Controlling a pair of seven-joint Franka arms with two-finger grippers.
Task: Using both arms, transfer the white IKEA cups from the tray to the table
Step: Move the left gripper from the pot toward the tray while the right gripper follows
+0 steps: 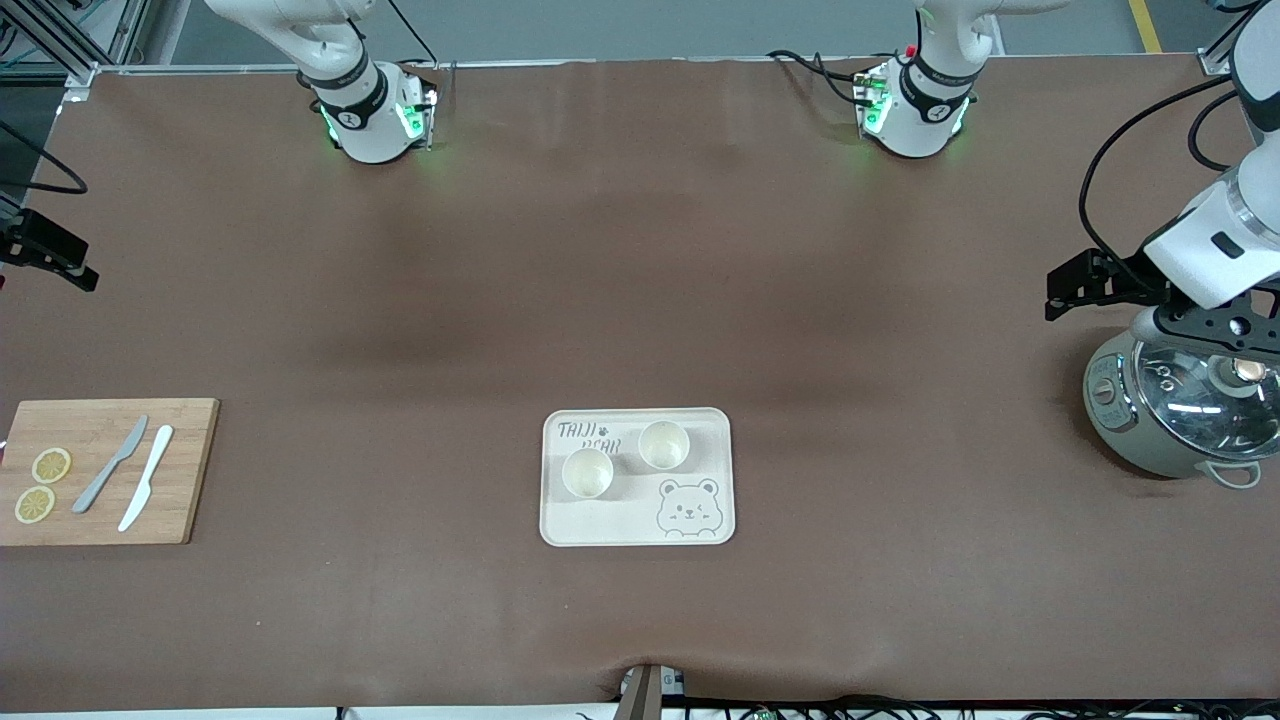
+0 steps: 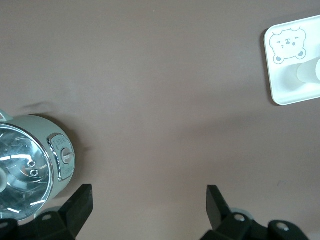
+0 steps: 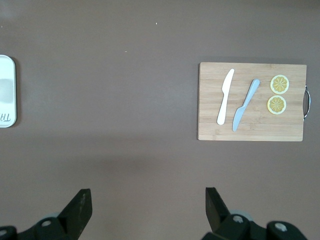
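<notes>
Both white IKEA cups [image 1: 587,472] [image 1: 663,444] are standing upright, just beside each other, on the bear tray [image 1: 712,433] at mid-desk [image 1: 640,250], the one toward the right arm's end sitting nearer the front camera. The left tool [image 2: 147,202] is hanging released, fingers spread with nothing between them, over the desk beside the rice cooker [image 1: 1175,410] at the left arm's end, well apart from the cups. The right tool [image 3: 147,202] is likewise hanging released and empty over bare desk toward the right arm's end, between the tray and the cutting board [image 1: 185,470] with two knives [image 1: 110,464] [image 1: 146,477] and lemon slices [image 1: 51,465], also well apart from the cups.

Matt cups [image 1: 625,458], seemingly plastic; wooden board [image 1: 105,470].
</notes>
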